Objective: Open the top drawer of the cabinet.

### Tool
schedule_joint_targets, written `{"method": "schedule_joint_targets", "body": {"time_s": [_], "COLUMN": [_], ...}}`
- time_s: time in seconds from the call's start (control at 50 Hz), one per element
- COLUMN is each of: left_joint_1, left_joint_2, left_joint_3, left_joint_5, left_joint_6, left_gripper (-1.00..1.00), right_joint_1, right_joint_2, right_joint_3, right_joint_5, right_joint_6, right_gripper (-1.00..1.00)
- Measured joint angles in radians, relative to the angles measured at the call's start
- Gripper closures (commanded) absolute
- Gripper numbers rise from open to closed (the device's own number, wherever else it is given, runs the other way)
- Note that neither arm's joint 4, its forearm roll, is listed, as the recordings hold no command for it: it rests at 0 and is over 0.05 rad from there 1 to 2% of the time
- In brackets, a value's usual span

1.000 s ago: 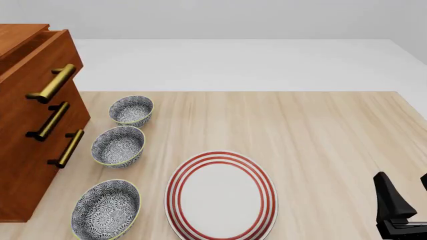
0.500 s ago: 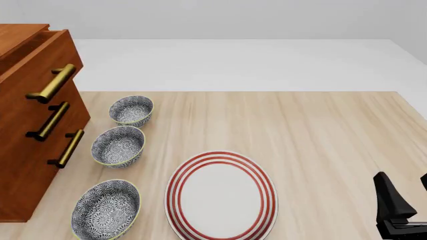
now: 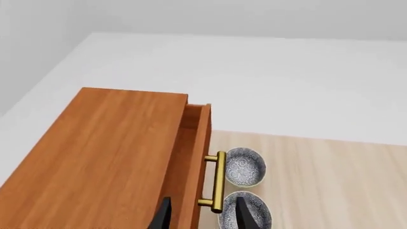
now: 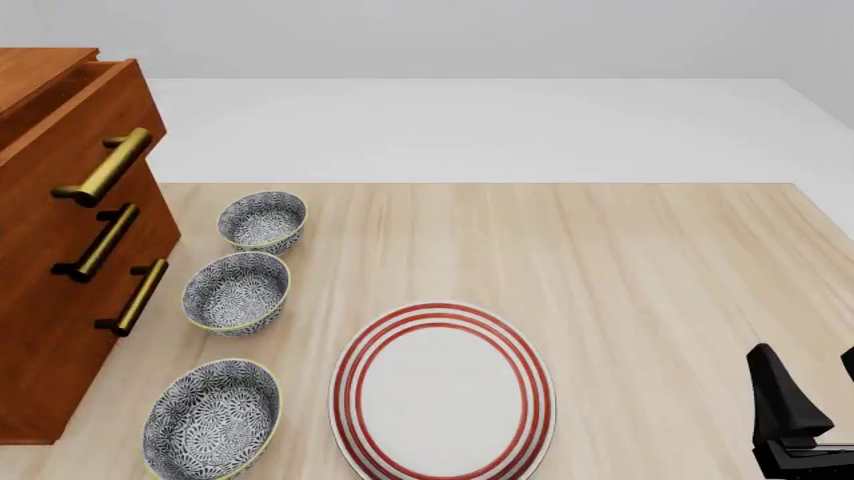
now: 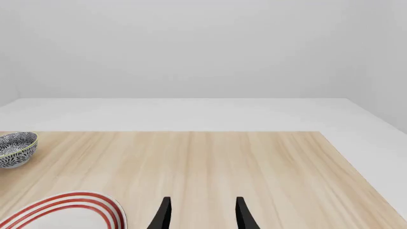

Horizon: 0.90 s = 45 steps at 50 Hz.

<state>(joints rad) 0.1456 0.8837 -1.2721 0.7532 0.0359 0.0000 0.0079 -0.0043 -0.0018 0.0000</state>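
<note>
Three drawers stacked in the cabinet (image 4: 60, 280) stood at the left edge of the tabletop (image 4: 627, 260), and the top drawer (image 4: 83, 120) was already pulled out a short way: in the left wrist view its front stood clear of the cabinet top, with a narrow gap showing the wooden box side behind it. The two lower drawers looked shut. By my judgement the opening was begun but far from done, since only a sliver of the interior showed, and most of the pull was left.

The left gripper (image 3: 199, 217) hung above the cabinet with its jaws spread, one fingertip over the cabinet's top and the other just beside the brass handle (image 3: 218, 181); nothing was pinched between them. It did not show in the front view. To go further it would need to close around that bar.

The right gripper (image 5: 201, 214) sat low at the near right of the tabletop, jaws spread and holding nothing, well apart from the cabinet. Three patterned bowls (image 4: 238, 292) lay in a row beside the drawers, and a red-ringed plate (image 4: 443, 392) lay nearer the middle.
</note>
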Motion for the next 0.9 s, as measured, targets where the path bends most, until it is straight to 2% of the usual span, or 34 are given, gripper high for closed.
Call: {"method": "schedule_joint_targets", "body": {"time_s": [0.9], "left_joint_1": [0.0], "left_joint_2": [0.092], "left_joint_3": [0.08], "left_joint_5": [-0.047], "left_joint_6": [-0.012], "left_gripper": [-1.0], "right_joint_1": [0.0], "right_joint_2": [0.0], "right_joint_3": [0.0], "right_joint_5": [0.0], "right_joint_6": [0.0], "right_gripper": [-1.0]}}
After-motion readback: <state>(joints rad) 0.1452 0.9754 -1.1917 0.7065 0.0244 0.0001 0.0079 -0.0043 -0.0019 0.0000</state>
